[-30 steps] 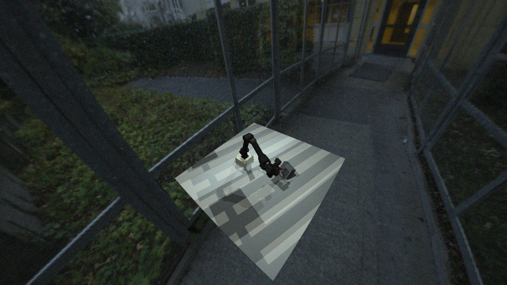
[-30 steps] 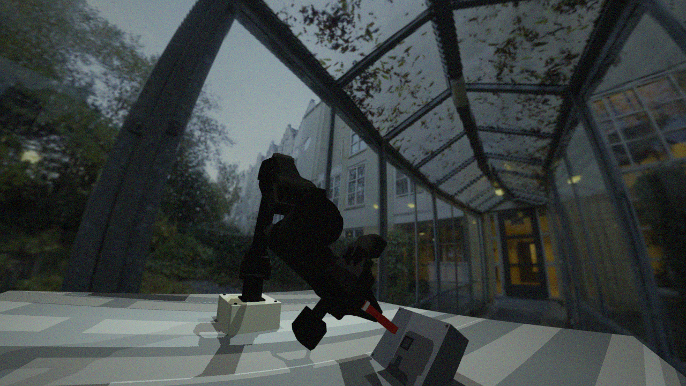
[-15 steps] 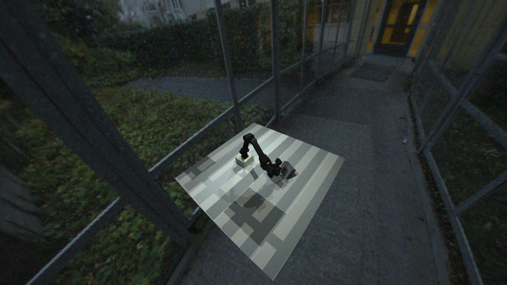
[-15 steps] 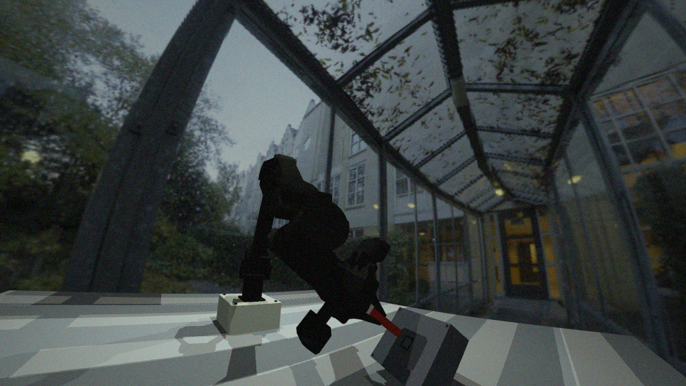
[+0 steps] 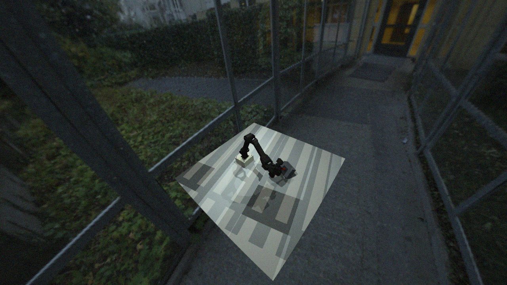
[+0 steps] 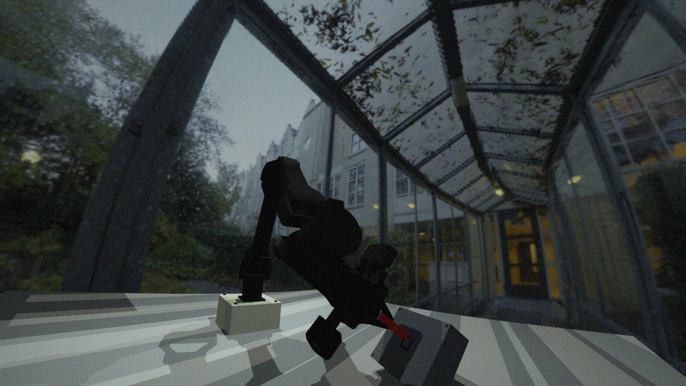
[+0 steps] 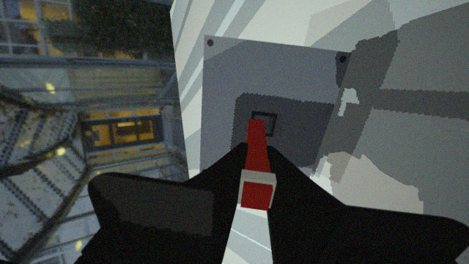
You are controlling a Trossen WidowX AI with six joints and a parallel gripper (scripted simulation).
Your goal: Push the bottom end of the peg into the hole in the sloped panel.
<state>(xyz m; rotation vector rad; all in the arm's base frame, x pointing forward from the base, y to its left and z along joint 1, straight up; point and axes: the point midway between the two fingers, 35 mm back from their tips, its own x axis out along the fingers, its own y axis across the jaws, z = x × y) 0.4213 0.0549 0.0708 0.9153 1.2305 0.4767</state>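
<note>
Gripper (image 7: 256, 172) jaws clamped on red square peg (image 7: 257, 147) at wrist view centre, peg tip at lower left edge of square hole (image 7: 264, 122), grey sloped panel (image 7: 271, 73) behind, striped table (image 6: 96, 335).

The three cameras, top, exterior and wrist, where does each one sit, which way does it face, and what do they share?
Top: high and far off, looking down on the striped table; the whole arm and its cream base show, small.
Exterior: low at table height, looking up across the table; the dark arm and gripper show, with the red peg meeting the sloped panel.
Wrist: on the arm, looking along the fingers; only they show, clamping the peg above the square hole.
Shared: all three show peg and panel.
</note>
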